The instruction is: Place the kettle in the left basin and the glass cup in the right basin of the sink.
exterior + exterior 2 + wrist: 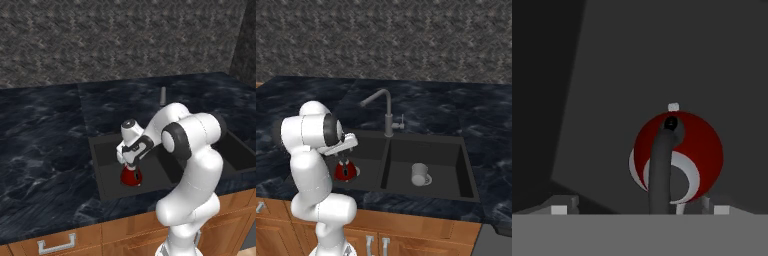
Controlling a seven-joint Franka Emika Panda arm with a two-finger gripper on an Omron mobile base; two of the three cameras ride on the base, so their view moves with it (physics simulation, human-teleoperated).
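Red and round, the kettle sits on the floor of the left basin of the sink. From my right base camera I see it near the front of that basin, upright, with its dark handle on top. In my hand camera I look straight down on the kettle: the handle arches up toward me, and a white ring shows on the red top. The gripper hangs just above the kettle, pointing down at it. Its two fingers are spread wide apart, one fingertip far to one side and the other on the other side of the kettle, and they hold nothing. I cannot tell if they touch the kettle at all. Next to it, past the thin wall in the middle, the glass cup stands upright on the floor of the right basin, with its loop handle pointing to the side. Behind the middle wall stands the grey tap, with its spout bent over toward the left basin. All around the sink lies the dark marble counter, with wooden cupboards under it.
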